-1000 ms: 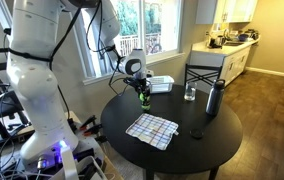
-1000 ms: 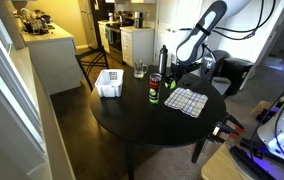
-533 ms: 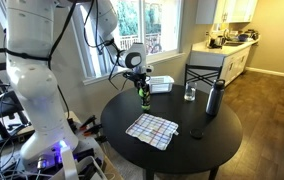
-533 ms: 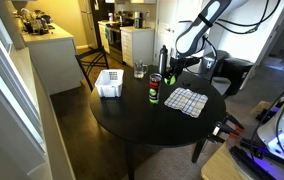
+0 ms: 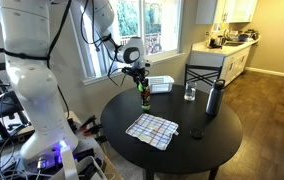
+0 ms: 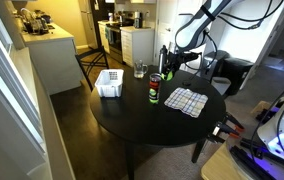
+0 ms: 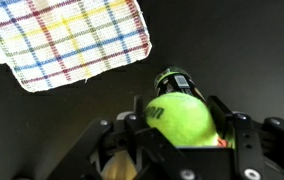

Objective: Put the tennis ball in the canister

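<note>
My round black table point(image 5: 210, 140) carries a checked cloth point(image 5: 151, 128) at seven o'clock, the canister point(image 5: 145, 98) at ten, a white tray point(image 5: 160, 84) at eleven, a glass point(image 5: 190, 93) at one, a dark bottle point(image 5: 214, 97) at two.

Items on and around the round table, by count. One round black table point(image 5: 214, 138) point(image 6: 132, 118). One plaid cloth point(image 5: 152, 128) point(image 6: 187, 100) point(image 7: 72, 40), seen in all three views. One canister point(image 5: 145, 97) point(image 6: 155, 91), a slim upright tube with a dark red band. One tennis ball point(image 7: 182, 120), visible in all three views. One dark grey metal bottle point(image 5: 214, 97). One clear drinking glass point(image 5: 190, 93) point(image 6: 140, 71). One white basket point(image 5: 160, 84) point(image 6: 109, 83). One small dark object point(image 5: 195, 133) beside the cloth, too small to identify. One dark chair point(image 5: 204, 73) behind the table. One robot arm point(image 5: 37, 70).
</note>
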